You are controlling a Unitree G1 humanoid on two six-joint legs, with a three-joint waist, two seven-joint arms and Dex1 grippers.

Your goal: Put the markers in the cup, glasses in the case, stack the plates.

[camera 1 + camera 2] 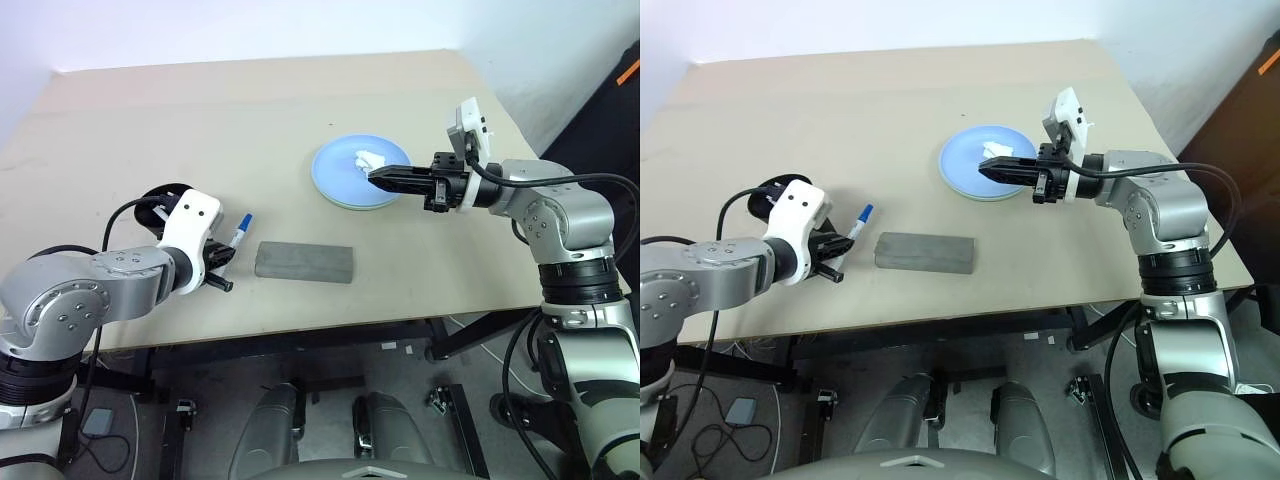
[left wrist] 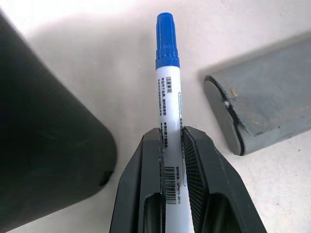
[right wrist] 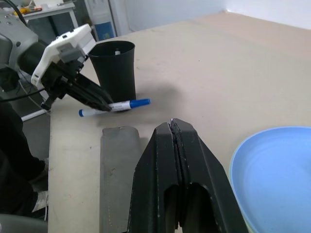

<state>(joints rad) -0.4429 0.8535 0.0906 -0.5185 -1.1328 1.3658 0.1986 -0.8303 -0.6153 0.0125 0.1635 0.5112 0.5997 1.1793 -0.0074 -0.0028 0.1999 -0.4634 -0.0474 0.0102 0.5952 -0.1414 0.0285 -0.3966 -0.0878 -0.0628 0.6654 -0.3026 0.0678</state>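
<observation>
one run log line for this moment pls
left gripper: shut on blue-capped marker, beside cup | right gripper: shut, empty, over blue plate | case: closed

Silver-grey metal arms with bolted round joints, white wrist housings, looping black cables and ribbed black fingers (image 2: 194, 160).

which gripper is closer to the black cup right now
Left. The left gripper, shut on the blue-capped marker, sits right beside the cup. The right gripper hovers shut over the blue plate, well across the table.
</observation>
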